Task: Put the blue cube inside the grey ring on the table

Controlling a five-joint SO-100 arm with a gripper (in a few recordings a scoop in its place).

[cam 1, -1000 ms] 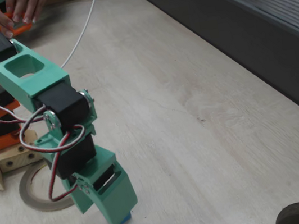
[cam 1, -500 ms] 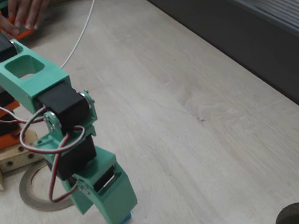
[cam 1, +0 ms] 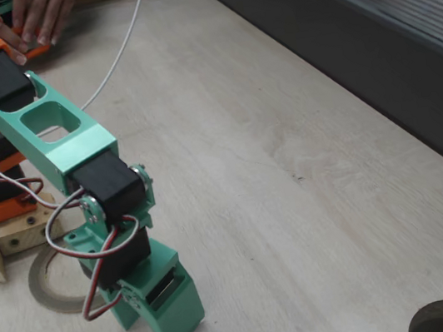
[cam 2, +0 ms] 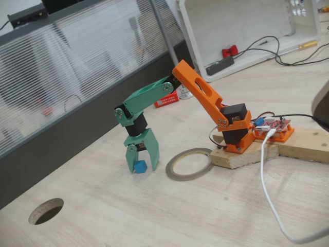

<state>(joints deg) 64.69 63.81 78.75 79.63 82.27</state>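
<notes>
Fixed view beside the arm: green claw [cam 1: 173,329] points down at the table [cam 1: 295,205]; its opening cannot be judged here. Grey ring [cam 1: 46,282] lies at the claw's 10 o'clock, partly under the arm. Open table runs toward 2 o'clock up to a dark ribbed panel [cam 1: 369,33].

Other fixed view: claw [cam 2: 139,167] open around the blue cube [cam 2: 140,166], at table level. Grey ring [cam 2: 189,164] at the cube's 3 o'clock, nothing inside. Round hole [cam 2: 46,211] at 8 o'clock. No legible writing.

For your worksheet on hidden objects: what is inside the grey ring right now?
Inside the grey ring only bare table shows. The blue cube sits outside it, between the gripper's fingers. From above, the arm covers part of the ring.
</notes>
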